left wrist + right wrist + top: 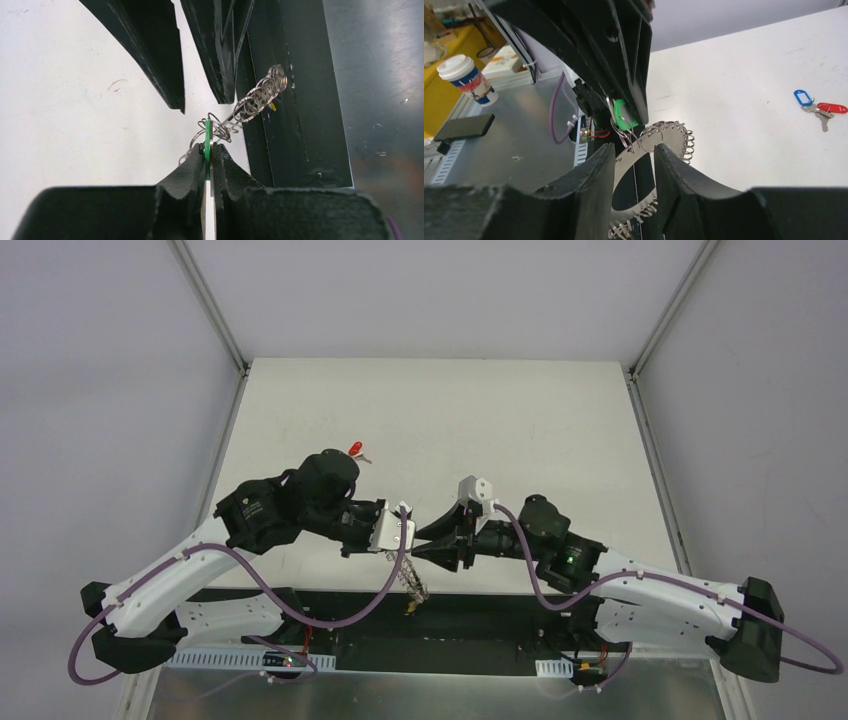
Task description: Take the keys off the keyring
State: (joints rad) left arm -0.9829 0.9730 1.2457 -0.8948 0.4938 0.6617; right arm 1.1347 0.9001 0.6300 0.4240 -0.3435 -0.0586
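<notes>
My left gripper [210, 150] is shut on the green head of a key [207, 145]. The silvery keyring [260, 95], fringed with wire loops, hangs from that key over the table's near edge. A yellow key tip [272, 106] shows among the loops. In the right wrist view the green key [624, 114] sits just above the keyring [636, 155]. My right gripper [634, 150] is open, its jaws standing either side of the ring's flat band. In the top view the left gripper [400, 530] and right gripper [425, 540] meet tip to tip, with the keyring [415, 588] below them.
A blue key [802, 96] and a red key [831, 107] lie together on the white table; the red one also shows behind the left arm [356, 451]. The black base rail [300, 125] runs under the ring. A paper cup [466, 80] and a phone [464, 127] are off the table.
</notes>
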